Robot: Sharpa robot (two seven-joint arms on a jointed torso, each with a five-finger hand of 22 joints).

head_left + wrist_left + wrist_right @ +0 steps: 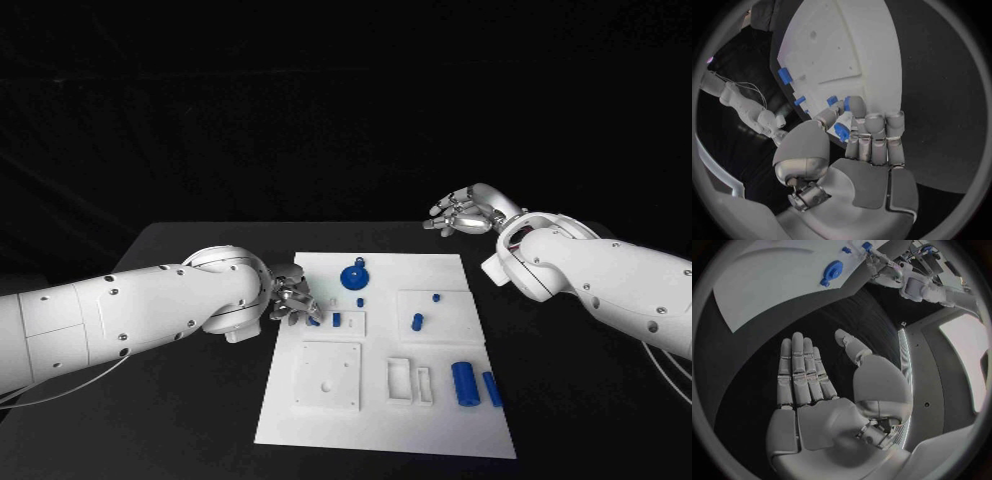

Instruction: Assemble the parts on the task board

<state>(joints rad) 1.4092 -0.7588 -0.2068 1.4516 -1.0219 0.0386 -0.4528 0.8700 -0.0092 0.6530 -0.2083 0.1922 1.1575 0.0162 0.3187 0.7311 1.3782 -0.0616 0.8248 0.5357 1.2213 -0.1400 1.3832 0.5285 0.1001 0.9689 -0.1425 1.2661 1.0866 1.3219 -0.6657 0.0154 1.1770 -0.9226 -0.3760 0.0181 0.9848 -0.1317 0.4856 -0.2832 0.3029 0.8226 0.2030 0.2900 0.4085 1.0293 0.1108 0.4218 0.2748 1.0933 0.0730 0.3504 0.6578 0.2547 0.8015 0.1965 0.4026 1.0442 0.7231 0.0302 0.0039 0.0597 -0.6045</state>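
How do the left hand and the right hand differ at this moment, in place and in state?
The left hand is at the task board's left edge, while the right hand hangs over the black table beyond the board's far right corner. The left hand's fingers curl toward a small blue part and seem to pinch it; the right hand is flat, fingers stretched out, holding nothing. Both are silver hands on white arms.

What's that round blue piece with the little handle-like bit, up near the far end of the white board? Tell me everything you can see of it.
The round blue piece looks like matte blue plastic: a disc with a small tab or stem sticking out at one side. It sits on the task board near the board's far edge. Nothing touches it: the left hand works at smaller parts nearer the robot, and the right hand hangs open, off the board. Its finer details are too small to make out.
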